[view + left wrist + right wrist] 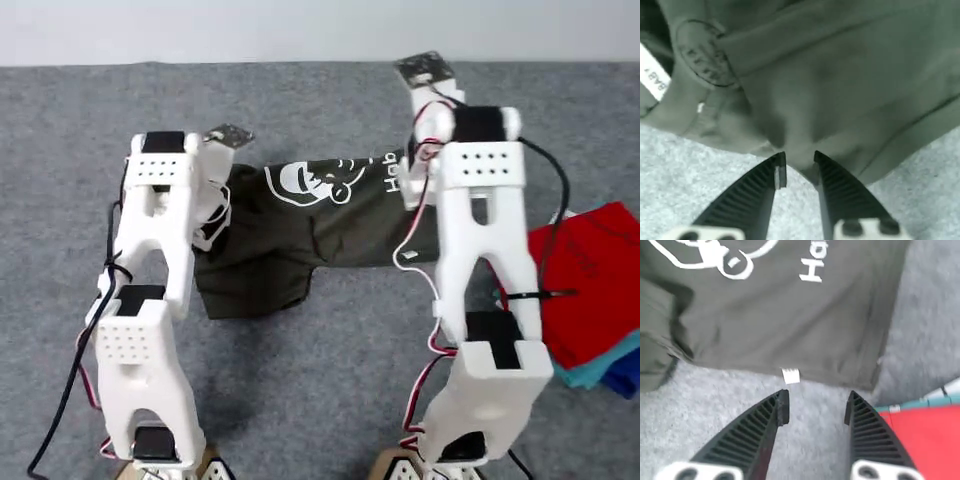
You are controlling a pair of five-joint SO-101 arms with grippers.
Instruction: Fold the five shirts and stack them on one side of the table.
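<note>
High view: olive shirt (290,235) lying on grey table (330,380), just ahead of both grippers. Left gripper (799,167): narrowly parted, tips at shirt edge. Right gripper (816,407): partly open, just short of hem, tag (790,375) directly ahead. Stack (590,300), red on top, beside right gripper.

The left arm (140,350) is stretched forward from its base with the wrist bent downward, and the left claw (799,164) holds its two black ribbed fingers only a narrow gap apart. Beside it the right arm (485,170) extends farther forward. The right claw (815,407) points down with its fingers partly open.
</note>
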